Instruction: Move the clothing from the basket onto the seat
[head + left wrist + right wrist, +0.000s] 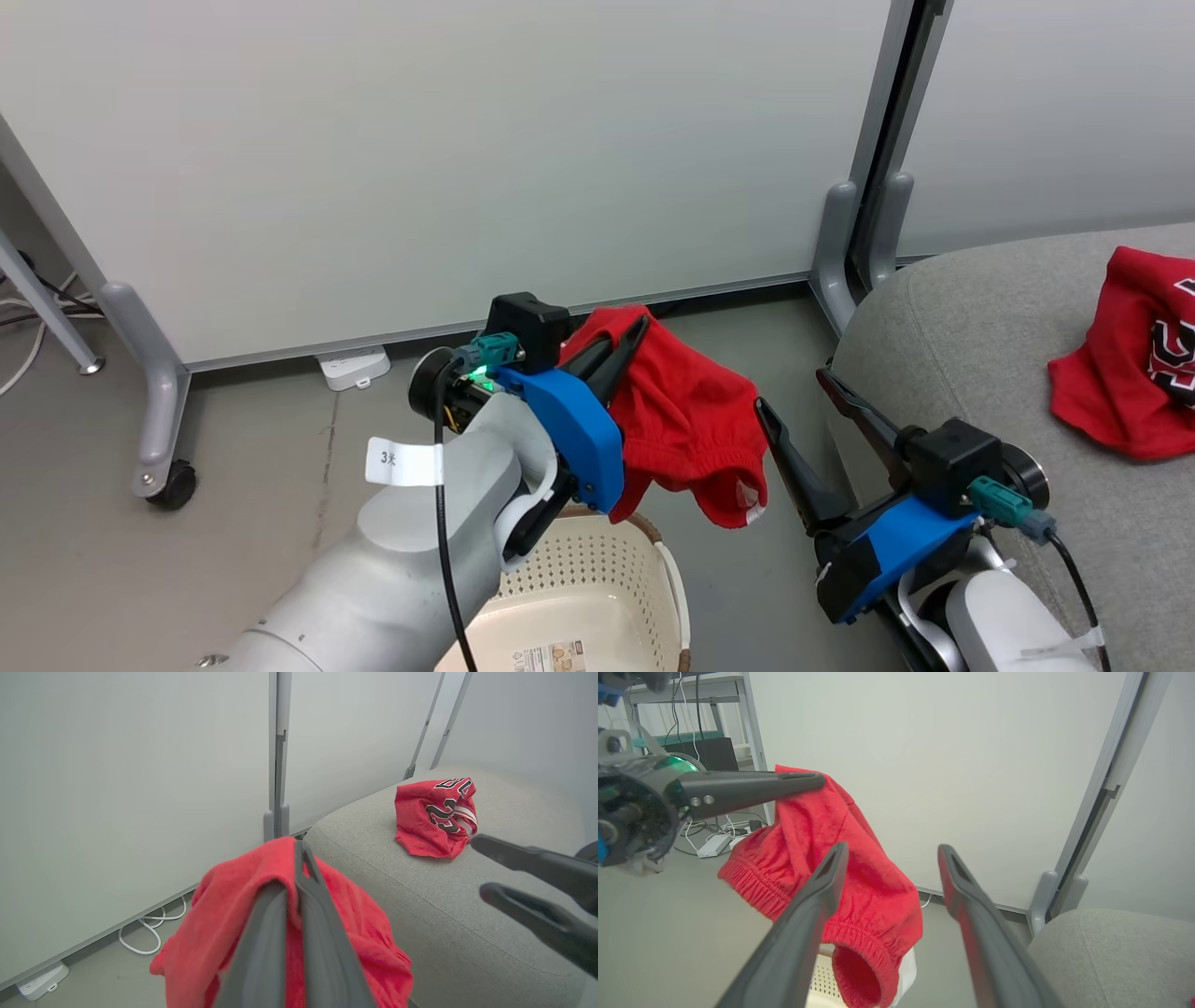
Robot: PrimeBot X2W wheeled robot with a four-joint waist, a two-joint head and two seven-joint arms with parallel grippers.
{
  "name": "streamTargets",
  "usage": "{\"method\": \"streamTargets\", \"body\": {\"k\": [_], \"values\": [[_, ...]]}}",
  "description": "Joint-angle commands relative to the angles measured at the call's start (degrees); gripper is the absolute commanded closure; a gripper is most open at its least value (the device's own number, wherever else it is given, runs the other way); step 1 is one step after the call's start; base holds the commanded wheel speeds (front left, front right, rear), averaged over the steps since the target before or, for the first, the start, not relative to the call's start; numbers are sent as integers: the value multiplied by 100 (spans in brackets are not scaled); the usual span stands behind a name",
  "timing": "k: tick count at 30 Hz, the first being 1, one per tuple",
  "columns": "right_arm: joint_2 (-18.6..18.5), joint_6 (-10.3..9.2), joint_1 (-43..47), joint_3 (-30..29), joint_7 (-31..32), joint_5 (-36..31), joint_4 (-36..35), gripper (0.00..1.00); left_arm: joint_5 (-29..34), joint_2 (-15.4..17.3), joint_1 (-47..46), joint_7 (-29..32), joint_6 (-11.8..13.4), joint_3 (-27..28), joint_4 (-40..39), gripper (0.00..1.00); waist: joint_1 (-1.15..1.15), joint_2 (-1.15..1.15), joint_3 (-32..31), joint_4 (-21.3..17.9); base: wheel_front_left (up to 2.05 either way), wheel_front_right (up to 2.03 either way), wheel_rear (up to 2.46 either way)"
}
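Left pincer (638, 329): fingers closed tight on a fold of the red shorts (691, 411), held up in the air. The shorts hang from the fingertips, elastic waistband lowest, with a white patch at the hem.

Right pincer (792, 392): fingers spread wide, holding nothing. It is just beside the hanging shorts on the seat side, tips angled toward the fabric but apart from it.

Basket (667, 569): on the floor (233, 485) directly below the shorts. Cream and perforated, with a label on its bottom. No clothing visible in the part that shows.

Seat (952, 336): grey sofa cushion, its rounded corner near the right pincer.

Red jersey (1111, 383): crumpled on the seat, well in from that corner, black-and-white lettering showing.

White partition panel (467, 140) behind.
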Motion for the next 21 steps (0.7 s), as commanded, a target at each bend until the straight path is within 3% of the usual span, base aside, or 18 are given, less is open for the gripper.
{"method": "streamTargets", "body": {"k": [1, 12, 21], "values": [[-5, 1, 79, 35, 6, 10, 2, 0, -36, -8, -11, -41, -3, -42, 34, 100, 0, 0, 10, -4, 0, 0, 0], [-24, 1, 341, 540, -24, -49, 307, 0, -207, -37, -137, -167, -3, -207, 165, 100, 0, 0, 135, -21, 0, 0, 0], [64, 1, -153, 1053, -295, -69, 972, 0, -332, -81, -248, -218, -3, -347, 199, 100, 0, 0, 200, -5, 0, 0, 0]]}}
